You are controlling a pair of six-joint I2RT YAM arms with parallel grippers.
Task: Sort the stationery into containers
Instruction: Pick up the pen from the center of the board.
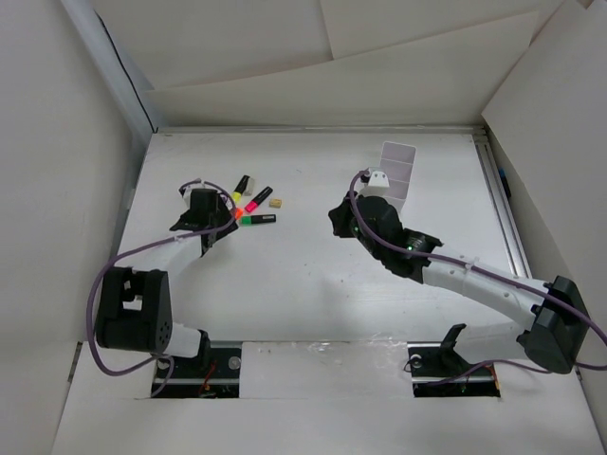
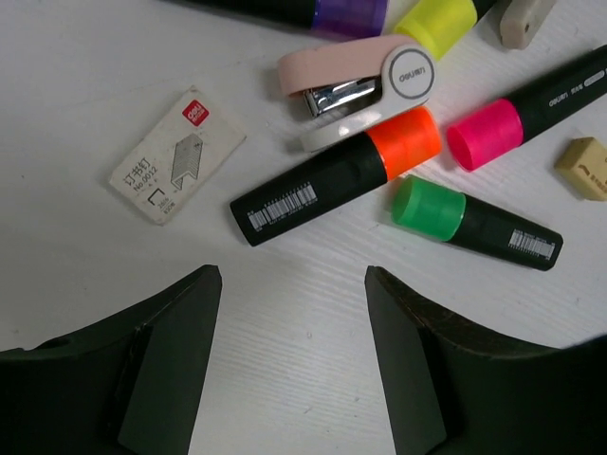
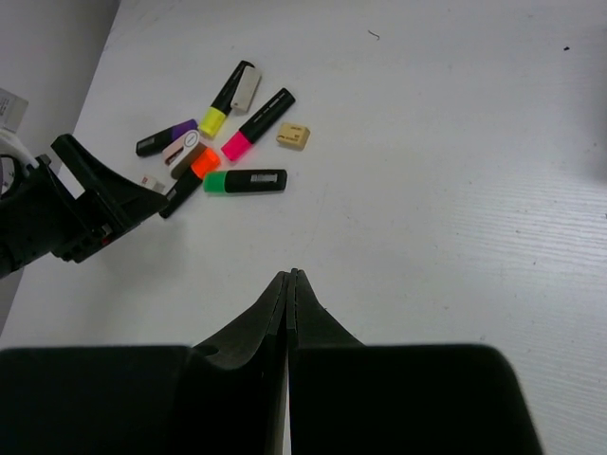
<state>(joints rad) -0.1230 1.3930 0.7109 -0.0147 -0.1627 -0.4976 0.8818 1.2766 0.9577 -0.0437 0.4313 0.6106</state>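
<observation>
In the left wrist view, the left gripper (image 2: 294,280) fills the bottom of the frame with its two dark fingers (image 2: 171,351) standing apart and nothing between them. The bare white table (image 2: 85,66) shows through the gap. Just above the gap, in the middle of the frame, lies the orange marker (image 2: 332,175), slanting from lower left to upper right, with its black body end nearest the fingertips but not touching them. To its right is the green marker (image 2: 474,220), and above that the pink marker (image 2: 531,109) runs toward the upper right corner. A pink and white stapler (image 2: 365,85) rests against the orange marker's cap. The yellow marker (image 2: 436,24) and the purple marker (image 2: 322,11) sit along the top edge. A small staple box (image 2: 175,156) lies alone at the left, and the tan eraser (image 2: 590,169) sits at the right edge. In the top view, the white box (image 1: 398,171) stands in the upper right of the table, well apart from the markers, beside the right arm. The right gripper (image 3: 289,277) has its fingers pressed together, holding nothing, at the lower centre of its own view, with the markers far off in the upper left.
</observation>
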